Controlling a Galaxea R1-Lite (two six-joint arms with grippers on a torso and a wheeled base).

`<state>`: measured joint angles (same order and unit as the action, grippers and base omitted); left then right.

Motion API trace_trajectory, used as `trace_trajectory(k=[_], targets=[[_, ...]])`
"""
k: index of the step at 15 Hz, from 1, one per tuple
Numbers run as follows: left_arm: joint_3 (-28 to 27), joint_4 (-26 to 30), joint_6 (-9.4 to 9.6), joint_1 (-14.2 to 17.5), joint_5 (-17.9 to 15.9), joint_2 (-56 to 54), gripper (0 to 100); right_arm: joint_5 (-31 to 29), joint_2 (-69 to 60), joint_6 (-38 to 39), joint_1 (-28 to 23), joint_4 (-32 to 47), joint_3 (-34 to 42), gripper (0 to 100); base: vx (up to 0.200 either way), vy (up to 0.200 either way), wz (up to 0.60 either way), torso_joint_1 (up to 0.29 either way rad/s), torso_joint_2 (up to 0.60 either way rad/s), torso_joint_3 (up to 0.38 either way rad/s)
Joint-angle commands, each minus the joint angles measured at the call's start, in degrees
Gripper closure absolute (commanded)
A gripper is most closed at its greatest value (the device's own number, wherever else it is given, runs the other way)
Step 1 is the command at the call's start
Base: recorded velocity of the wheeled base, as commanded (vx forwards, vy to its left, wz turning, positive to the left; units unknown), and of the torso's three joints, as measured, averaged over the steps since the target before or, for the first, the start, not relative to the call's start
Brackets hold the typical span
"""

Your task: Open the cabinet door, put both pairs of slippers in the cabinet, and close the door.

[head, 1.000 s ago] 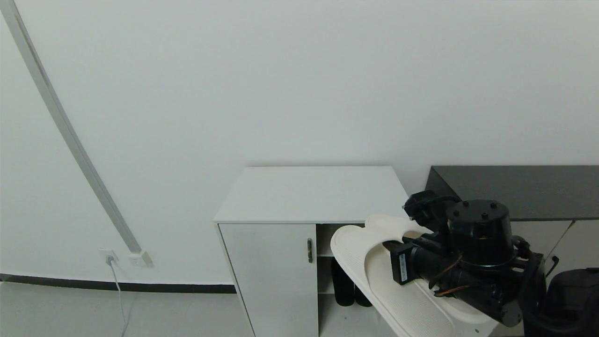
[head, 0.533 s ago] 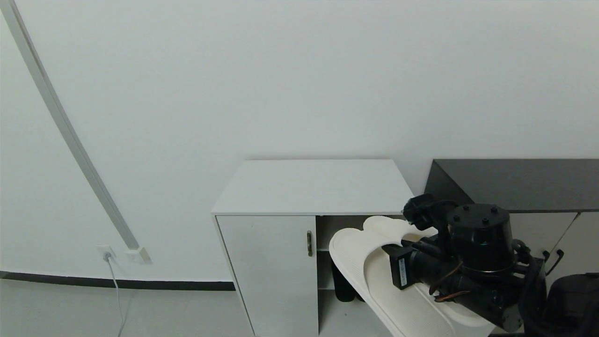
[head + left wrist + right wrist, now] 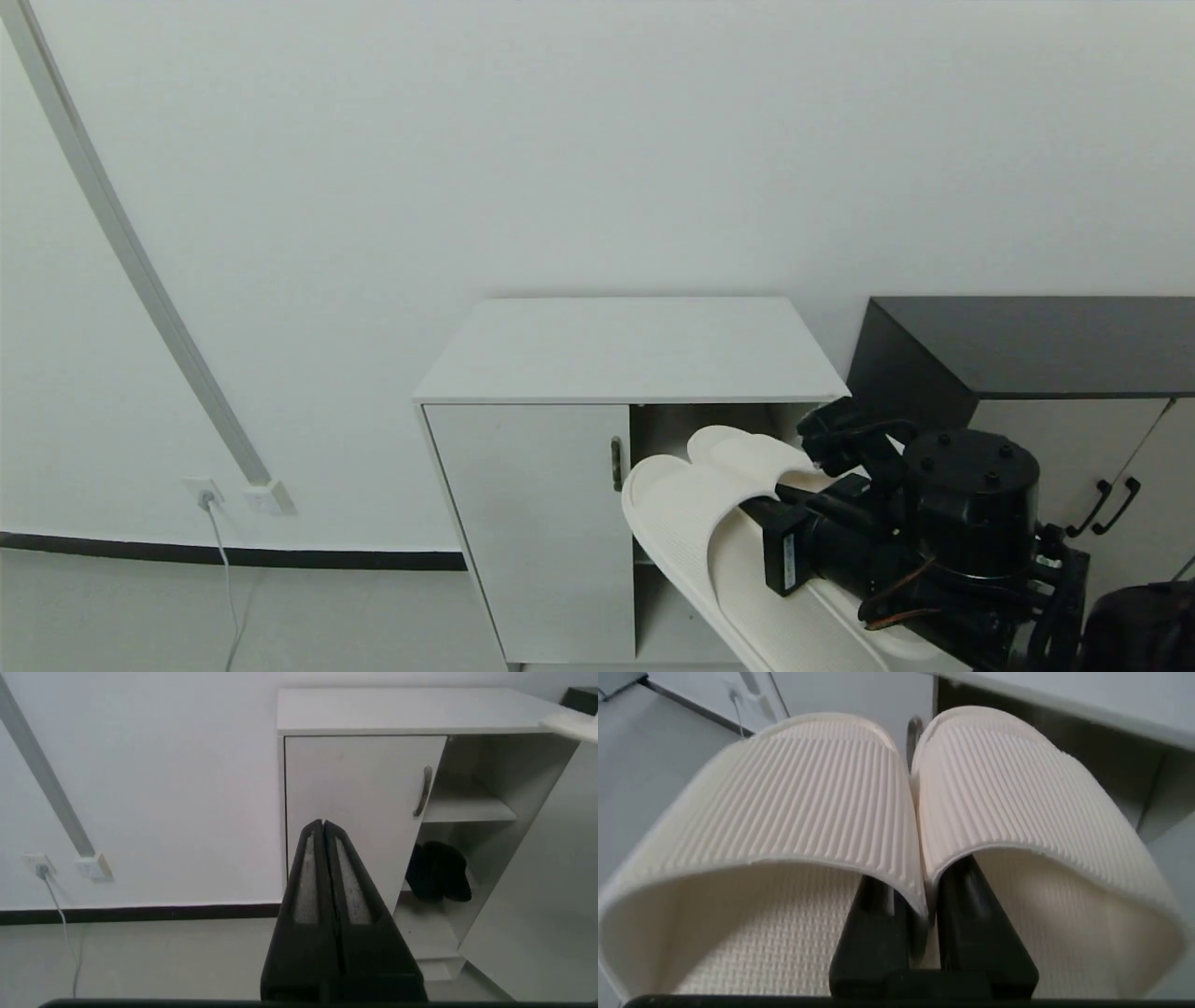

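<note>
A white cabinet (image 3: 625,350) stands against the wall, its left door (image 3: 532,523) shut and its right half open. My right gripper (image 3: 775,509) is shut on a pair of white slippers (image 3: 691,523), held side by side with their toes toward the open half. In the right wrist view the white slippers (image 3: 906,812) sit over the fingers (image 3: 878,924). A dark pair of slippers (image 3: 441,870) lies flat in the cabinet under the shelf (image 3: 467,810). My left gripper (image 3: 323,849) is shut and holds nothing, low in front of the cabinet (image 3: 411,709).
A dark-topped sideboard (image 3: 1036,345) with black handles (image 3: 1111,504) stands right of the cabinet. A slanted cable duct (image 3: 131,252) runs down the wall to a socket (image 3: 201,490) with a cord. Bare floor (image 3: 140,961) lies left of the cabinet.
The whole head view has shifted, so the camera moved. Within it my right gripper and the white slippers have gone left and toward the open half, now covering the dark pair.
</note>
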<state>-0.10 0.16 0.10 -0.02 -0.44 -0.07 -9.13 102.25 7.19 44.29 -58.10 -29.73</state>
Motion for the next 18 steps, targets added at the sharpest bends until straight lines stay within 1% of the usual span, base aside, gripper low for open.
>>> trace_trajectory(k=[1, 10, 18], targets=[[0.0, 0.0, -0.01, -0.1, 0.0, 0.1, 100, 0.0, 1.5, -0.2, 0.1, -0.2, 0.6, 100, 0.000, 0.000, 0.00, -0.183, 0.42, 0.232], [0.0, 0.0, -0.10, -0.1, 0.0, 0.1, 100, 0.0, 1.4, -0.4, 0.2, -0.3, 0.9, 100, 0.000, 0.000, 0.00, -0.221, 0.53, 0.319], [0.0, 0.0, -0.10, -0.1, 0.0, 0.1, 100, 0.0, 1.6, -0.4, 0.3, -0.3, 0.9, 100, 0.000, 0.000, 0.00, -0.172, 0.50, 0.320]])
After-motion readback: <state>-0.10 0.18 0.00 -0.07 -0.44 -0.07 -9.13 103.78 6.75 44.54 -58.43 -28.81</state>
